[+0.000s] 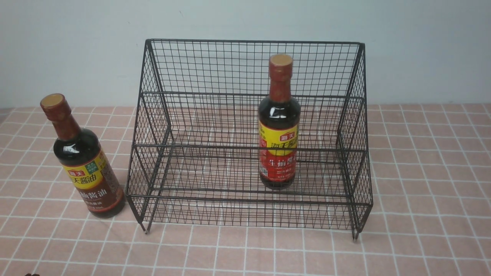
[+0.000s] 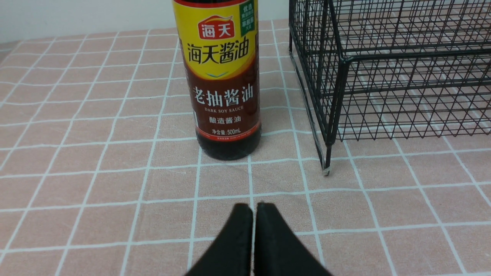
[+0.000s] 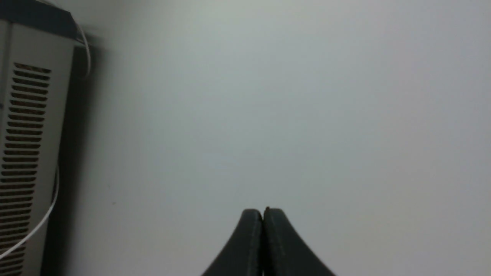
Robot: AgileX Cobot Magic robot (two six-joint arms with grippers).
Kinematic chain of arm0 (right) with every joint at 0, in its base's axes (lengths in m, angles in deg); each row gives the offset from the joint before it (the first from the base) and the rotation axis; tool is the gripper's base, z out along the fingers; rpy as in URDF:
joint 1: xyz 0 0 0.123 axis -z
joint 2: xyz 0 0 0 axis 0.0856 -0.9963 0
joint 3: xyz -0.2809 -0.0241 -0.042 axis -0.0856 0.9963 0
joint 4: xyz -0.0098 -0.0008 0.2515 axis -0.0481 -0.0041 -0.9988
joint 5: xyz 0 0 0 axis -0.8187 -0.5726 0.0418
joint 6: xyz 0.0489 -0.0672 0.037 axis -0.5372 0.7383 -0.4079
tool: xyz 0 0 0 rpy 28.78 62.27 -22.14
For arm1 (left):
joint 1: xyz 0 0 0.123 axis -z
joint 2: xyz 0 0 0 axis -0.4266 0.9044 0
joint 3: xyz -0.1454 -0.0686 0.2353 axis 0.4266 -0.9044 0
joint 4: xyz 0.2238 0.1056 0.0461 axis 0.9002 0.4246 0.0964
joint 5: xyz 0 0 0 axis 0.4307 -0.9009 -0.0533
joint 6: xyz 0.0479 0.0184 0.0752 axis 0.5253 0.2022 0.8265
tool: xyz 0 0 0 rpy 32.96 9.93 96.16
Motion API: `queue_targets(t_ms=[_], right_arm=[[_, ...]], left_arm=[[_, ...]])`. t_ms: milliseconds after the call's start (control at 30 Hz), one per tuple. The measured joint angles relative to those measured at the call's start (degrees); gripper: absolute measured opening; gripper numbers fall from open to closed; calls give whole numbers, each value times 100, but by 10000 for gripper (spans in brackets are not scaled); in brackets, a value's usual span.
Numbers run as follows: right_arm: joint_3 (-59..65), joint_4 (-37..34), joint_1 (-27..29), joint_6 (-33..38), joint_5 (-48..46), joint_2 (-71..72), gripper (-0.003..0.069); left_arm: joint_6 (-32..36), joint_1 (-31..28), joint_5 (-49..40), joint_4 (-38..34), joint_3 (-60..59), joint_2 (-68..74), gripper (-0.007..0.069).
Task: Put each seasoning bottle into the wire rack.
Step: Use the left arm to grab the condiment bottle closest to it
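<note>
Front view: wire rack (image 1: 249,134) on checked cloth (image 1: 422,191); red-label bottle (image 1: 279,126) upright inside it (right of centre); brown-label bottle (image 1: 82,161) outside, just beside its left side. Left gripper (image 2: 254,209), right gripper (image 3: 263,212): jaws pressed together, empty.

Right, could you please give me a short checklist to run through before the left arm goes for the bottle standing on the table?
1. The red-label soy-sauce bottle is upright inside the wire rack: ok.
2. The brown-label dark soy sauce bottle is upright on the checked tablecloth, beside the rack: ok.
3. The left gripper is open for a grasp: not ok, its jaws are shut.
4. The path from the left gripper to that bottle is free: ok, only bare cloth lies between.
5. The right gripper holds nothing: ok, shut and facing a wall.
6. There is free shelf space in the rack: ok.
</note>
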Motion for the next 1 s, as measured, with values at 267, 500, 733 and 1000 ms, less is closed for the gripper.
queue_targets(t_ms=[267, 500, 733, 1000], right_arm=[[0, 15, 0, -15, 362, 81, -12], [0, 15, 0, -15, 609, 81, -12], [0, -726, 0, -1419, 418, 315, -12], [-7, -1915, 0, -1059, 86, 473, -13]], left_arm=[[0, 0, 0, 0, 0, 0, -7], [0, 0, 0, 0, 0, 0, -7], [0, 0, 0, 0, 0, 0, -7], [0, 0, 0, 0, 0, 0, -7]])
